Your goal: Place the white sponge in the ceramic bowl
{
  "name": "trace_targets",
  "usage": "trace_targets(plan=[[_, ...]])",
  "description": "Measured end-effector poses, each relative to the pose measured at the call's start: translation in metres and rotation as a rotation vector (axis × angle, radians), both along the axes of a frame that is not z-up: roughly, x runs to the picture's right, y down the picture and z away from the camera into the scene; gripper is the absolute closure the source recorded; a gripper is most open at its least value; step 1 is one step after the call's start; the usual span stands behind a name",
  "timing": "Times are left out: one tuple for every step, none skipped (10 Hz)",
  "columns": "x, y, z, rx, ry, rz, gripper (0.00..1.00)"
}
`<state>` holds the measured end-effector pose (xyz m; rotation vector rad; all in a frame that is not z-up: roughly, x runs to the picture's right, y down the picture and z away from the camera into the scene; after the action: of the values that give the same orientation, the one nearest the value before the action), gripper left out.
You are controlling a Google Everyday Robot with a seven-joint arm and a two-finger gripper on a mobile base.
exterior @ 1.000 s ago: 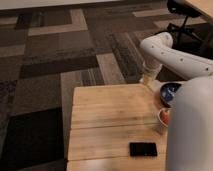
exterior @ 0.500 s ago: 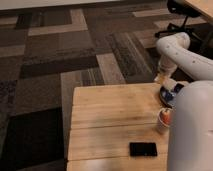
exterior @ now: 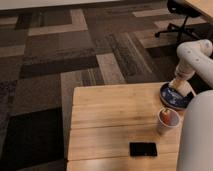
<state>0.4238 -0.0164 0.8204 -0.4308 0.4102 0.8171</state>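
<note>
The dark blue ceramic bowl (exterior: 171, 99) sits at the right edge of the wooden table (exterior: 110, 120). My gripper (exterior: 180, 87) hangs from the white arm (exterior: 192, 52) right over the bowl's far right part. A pale patch at the gripper's tip, just above the bowl, may be the white sponge (exterior: 181, 89), but I cannot tell it apart from the gripper. No sponge lies anywhere else on the table.
A pale paper cup (exterior: 167, 120) with something red inside stands just in front of the bowl. A black phone (exterior: 143, 149) lies near the table's front edge. My white body (exterior: 197, 137) fills the lower right. An office chair (exterior: 186, 15) stands at the far right on the carpet.
The arm has swung to the right, from above the table's back edge to over the bowl. The bowl, cup and phone have not moved.
</note>
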Motion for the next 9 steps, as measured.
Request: trace_targets(plan=[[0.0022, 0.001, -0.0009, -0.001, 0.003, 0.002, 0.93], [0.001, 0.0004, -0.0004, -0.001, 0.002, -0.001, 0.93], [-0.0007, -0.0004, 0.0002, -0.001, 0.0, -0.002, 0.93], [0.0007, 0.0001, -0.0003, -0.001, 0.002, -0.002, 1.0], [0.0009, 0.0002, -0.0003, -0.001, 0.002, -0.002, 0.97], [-0.0003, -0.0004, 0.0002, -0.001, 0.001, -0.004, 0.84], [-0.0005, -0.0006, 0.0003, -0.001, 0.001, -0.004, 0.69], [-0.0002, -0.0005, 0.0001, -0.001, 0.002, -0.004, 0.6], [-0.0006, -0.0006, 0.0003, -0.001, 0.001, -0.004, 0.45]])
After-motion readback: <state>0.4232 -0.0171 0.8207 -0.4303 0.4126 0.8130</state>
